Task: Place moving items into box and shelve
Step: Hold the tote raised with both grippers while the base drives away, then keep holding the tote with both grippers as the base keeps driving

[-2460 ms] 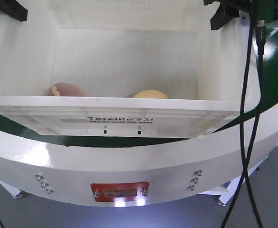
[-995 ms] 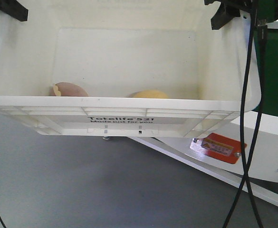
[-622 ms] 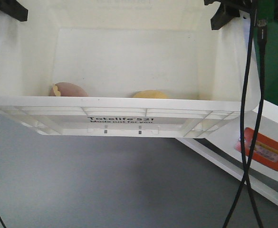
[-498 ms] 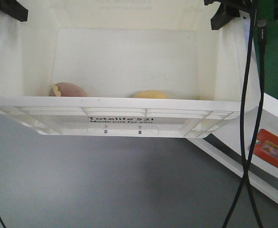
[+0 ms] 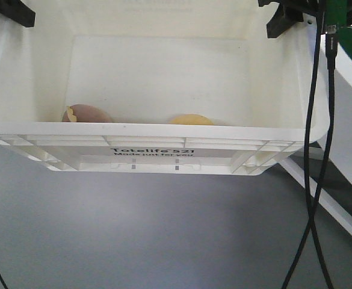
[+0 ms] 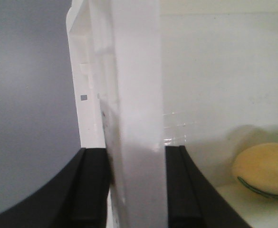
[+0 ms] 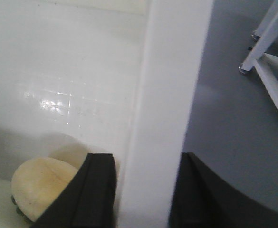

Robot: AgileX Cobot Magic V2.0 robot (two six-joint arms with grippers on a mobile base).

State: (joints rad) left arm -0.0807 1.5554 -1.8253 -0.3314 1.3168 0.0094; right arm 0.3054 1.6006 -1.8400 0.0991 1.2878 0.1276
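The box [image 5: 163, 135], a white tote with black print on its near wall, hangs above the floor between my two grippers. In the front view the left gripper [image 5: 12, 11] clamps the box's left wall and the right gripper [image 5: 282, 18] clamps the right wall. Both moving items lie on the box's floor: the pinkish-brown plush toy [image 5: 86, 114] at left, the yellow plush toy [image 5: 190, 120] nearer the middle. In the left wrist view my left gripper [image 6: 135, 156] is shut on the wall of the box [image 6: 134, 85], with the yellow toy [image 6: 263, 170] inside. My right gripper [image 7: 148, 164] is shut on the opposite wall of the box [image 7: 172, 71], the yellow toy [image 7: 43, 187] beside it.
Grey floor [image 5: 133, 229] lies under the box. A white frame with green surface [image 5: 350, 138] stands at the right edge. Black cables [image 5: 311, 180] hang down in front at right. White legs [image 7: 267, 52] show in the right wrist view.
The white and green structure has slid further to the right, its red label now out of view. The box and both toys hold the same place in the grippers.
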